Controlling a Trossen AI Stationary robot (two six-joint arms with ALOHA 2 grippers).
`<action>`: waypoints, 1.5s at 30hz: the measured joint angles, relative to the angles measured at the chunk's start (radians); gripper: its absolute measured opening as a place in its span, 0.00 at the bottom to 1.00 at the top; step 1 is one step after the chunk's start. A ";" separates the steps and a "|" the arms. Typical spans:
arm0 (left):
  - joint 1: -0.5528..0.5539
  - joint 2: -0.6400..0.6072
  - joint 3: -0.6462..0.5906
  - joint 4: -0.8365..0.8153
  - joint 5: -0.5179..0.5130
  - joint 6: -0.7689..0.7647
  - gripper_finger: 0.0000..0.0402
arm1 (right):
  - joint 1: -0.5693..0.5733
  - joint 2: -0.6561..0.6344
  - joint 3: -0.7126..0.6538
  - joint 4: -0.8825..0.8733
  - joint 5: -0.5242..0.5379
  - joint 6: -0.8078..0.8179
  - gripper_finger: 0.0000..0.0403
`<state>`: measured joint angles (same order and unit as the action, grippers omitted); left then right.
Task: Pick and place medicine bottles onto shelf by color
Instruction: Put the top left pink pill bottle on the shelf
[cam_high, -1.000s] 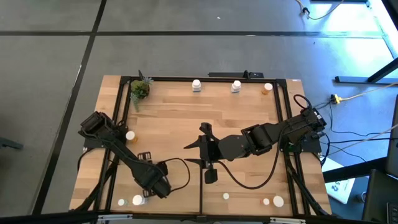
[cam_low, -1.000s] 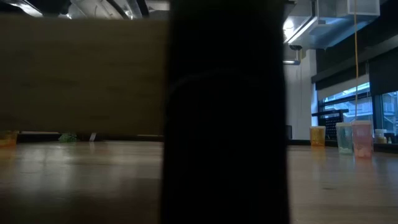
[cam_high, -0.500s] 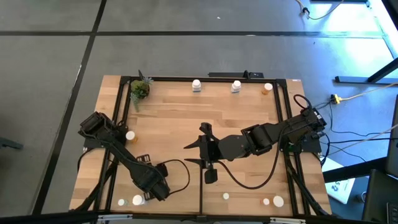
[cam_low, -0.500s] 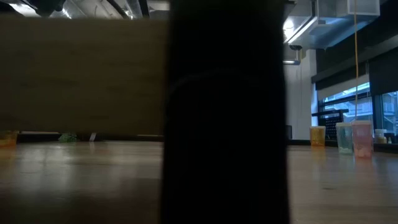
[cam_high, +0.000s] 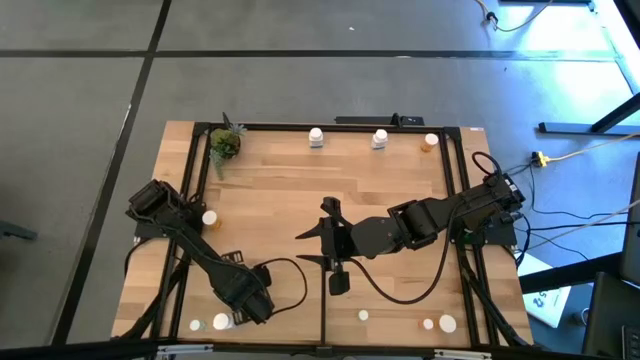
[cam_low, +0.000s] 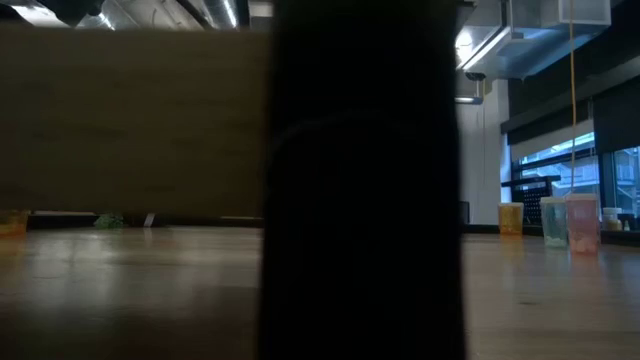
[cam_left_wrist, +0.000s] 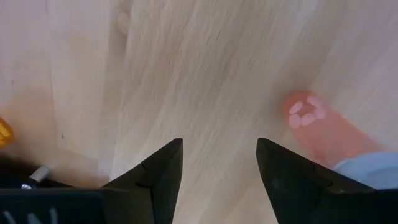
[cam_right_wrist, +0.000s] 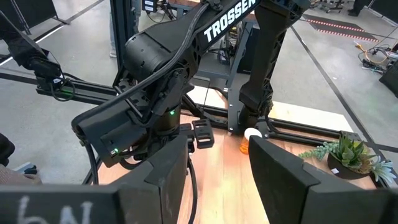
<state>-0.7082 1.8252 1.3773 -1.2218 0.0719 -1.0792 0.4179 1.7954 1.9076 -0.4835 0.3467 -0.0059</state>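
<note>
Wooden shelf holds small bottles along its far edge. Left claw hangs open over bare wood; right claw is open mid-shelf.

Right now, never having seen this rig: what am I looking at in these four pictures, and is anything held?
Two robot arms work over a wooden shelf. In the overhead picture, the left arm reaches toward the lower left and the right arm toward the middle. The table-level picture is mostly blocked by something dark. The other two look out from each wrist: both sets of jaws are open and hold nothing. Small medicine bottles stand along the edges, such as a white bottle and an orange bottle, plus a potted plant.
</note>
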 joint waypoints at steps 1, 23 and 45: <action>0.000 0.000 0.000 0.003 0.000 -0.002 0.49 | 0.000 0.000 0.000 0.000 0.000 0.001 0.43; 0.001 0.000 0.000 0.000 -0.030 0.042 0.49 | 0.000 0.000 0.000 0.000 0.000 0.000 0.43; -0.007 0.000 0.000 0.038 -0.007 0.044 0.49 | 0.000 0.000 0.000 -0.085 -0.349 -0.024 0.43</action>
<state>-0.7155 1.8252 1.3773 -1.1835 0.0647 -1.0355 0.4178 1.7954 1.9076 -0.5686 -0.0019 -0.0303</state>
